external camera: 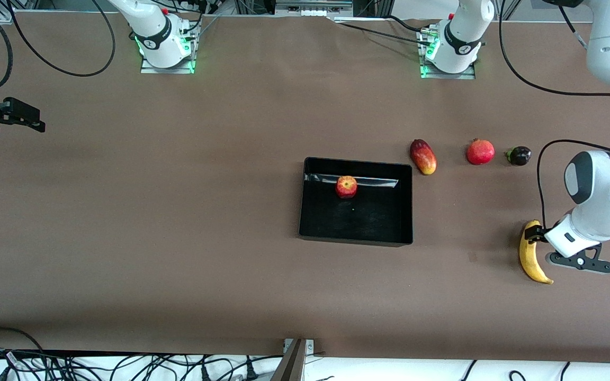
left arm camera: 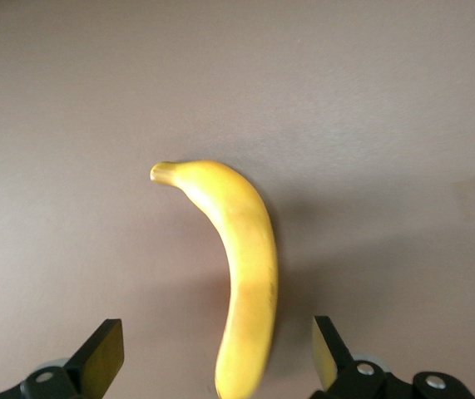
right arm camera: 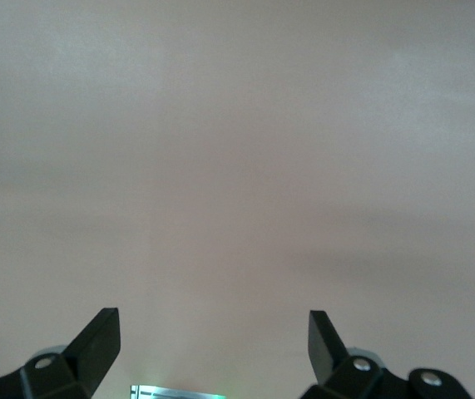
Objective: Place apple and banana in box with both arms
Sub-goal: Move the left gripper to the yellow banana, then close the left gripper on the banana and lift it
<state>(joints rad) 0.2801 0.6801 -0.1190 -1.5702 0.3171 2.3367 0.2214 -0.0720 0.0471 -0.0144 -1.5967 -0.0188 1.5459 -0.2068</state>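
The apple [external camera: 346,187] lies in the black box [external camera: 355,233], near the wall farthest from the front camera. The banana [external camera: 532,257] lies on the table toward the left arm's end, nearer the front camera than the box. My left gripper [external camera: 535,233] is low over the banana's end that lies farther from the front camera. In the left wrist view it [left arm camera: 216,332] is open, with one finger on each side of the banana [left arm camera: 249,258] and neither touching it. My right gripper [external camera: 32,119] waits over the right arm's end of the table, open and empty [right arm camera: 214,324].
A mango [external camera: 423,156], a pomegranate [external camera: 480,152] and a small dark purple fruit [external camera: 518,155] lie in a row between the box and the left arm's end, farther from the front camera than the banana. Cables run along the table edges.
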